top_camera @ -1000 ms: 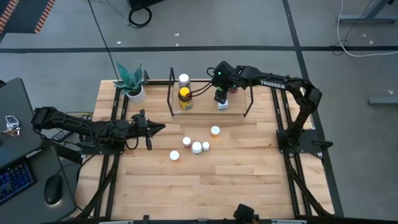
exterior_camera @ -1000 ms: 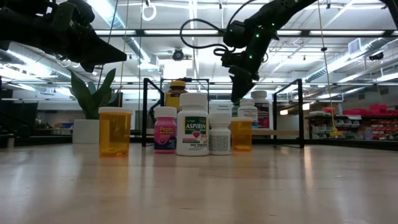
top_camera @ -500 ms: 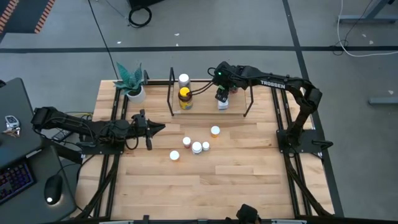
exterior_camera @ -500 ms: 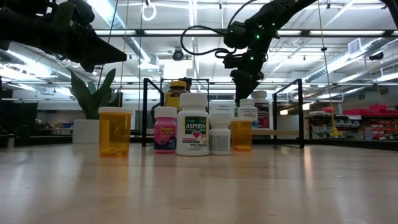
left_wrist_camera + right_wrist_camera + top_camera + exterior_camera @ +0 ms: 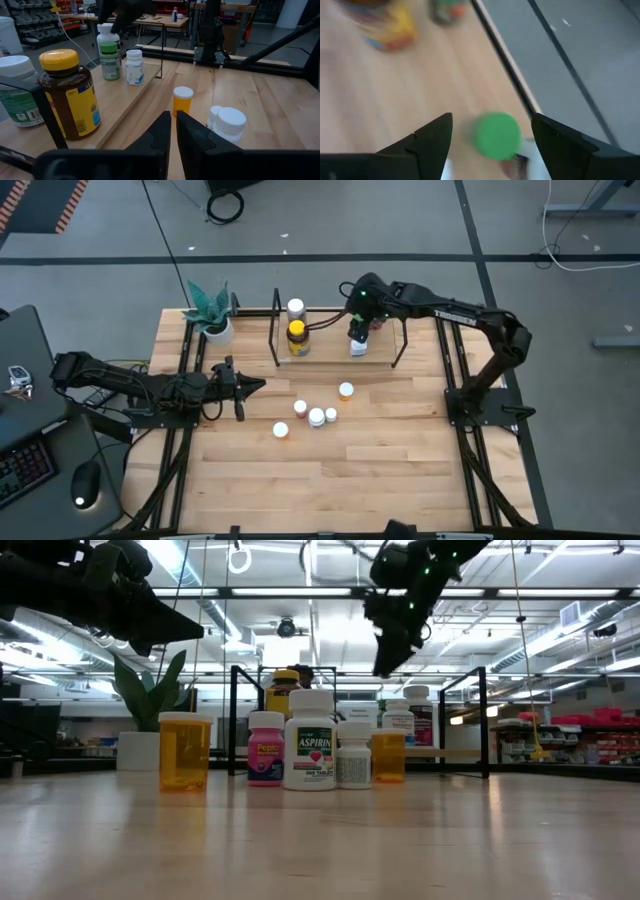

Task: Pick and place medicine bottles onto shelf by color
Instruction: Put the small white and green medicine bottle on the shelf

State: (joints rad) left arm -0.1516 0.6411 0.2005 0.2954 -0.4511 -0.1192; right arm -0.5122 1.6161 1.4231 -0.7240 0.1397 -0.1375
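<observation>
The right end effector has lifted clear of the shelf since a second ago, when it reached down among the bottles there; its fingers now stand wide and empty, with the green-capped bottle showing free between them from above. That bottle now stands on the shelf's right part just beside a small white bottle, so this placement looks finished. The amber bottle with the yellow lid and a white-capped bottle hold the shelf's left part. Five bottles wait clustered on the counter, among them an orange one and an aspirin bottle. The left end effector hovers near them, fingers nearly closed, empty. The shelf's black end frames and a potted plant leave its front and top open to approach
</observation>
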